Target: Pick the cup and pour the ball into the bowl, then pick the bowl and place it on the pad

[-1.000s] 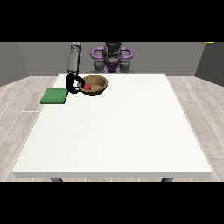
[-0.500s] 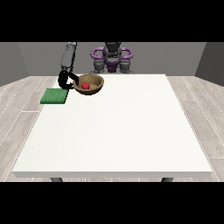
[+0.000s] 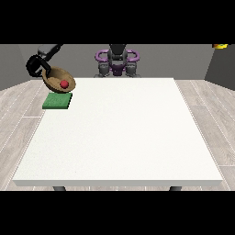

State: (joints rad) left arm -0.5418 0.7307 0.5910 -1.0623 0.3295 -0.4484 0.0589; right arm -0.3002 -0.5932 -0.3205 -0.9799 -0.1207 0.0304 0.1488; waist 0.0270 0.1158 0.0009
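At the view's far left, above the table's back left corner, the hand at the view's left (image 3: 35, 65) holds a brown wooden bowl (image 3: 58, 78) in the air, its black fingers curled around the bowl's upper left rim. The bowl is tipped, its open side facing up and toward the right and front, so its inside shows; its rim reads as an oval whose long axis slants from upper left to lower right. The arm behind this hand comes down from the upper right, bent, with the hand lower and further left than the forearm. A small red ball (image 3: 64, 84) lies inside the bowl, low against the wall on its right side. Just below the bowl, a flat green square pad (image 3: 58, 101) lies on the table (image 3: 124, 133) at its left edge near the back corner; the bowl hangs above the pad's back part and seems not to touch it. The robot's other hand does not show.
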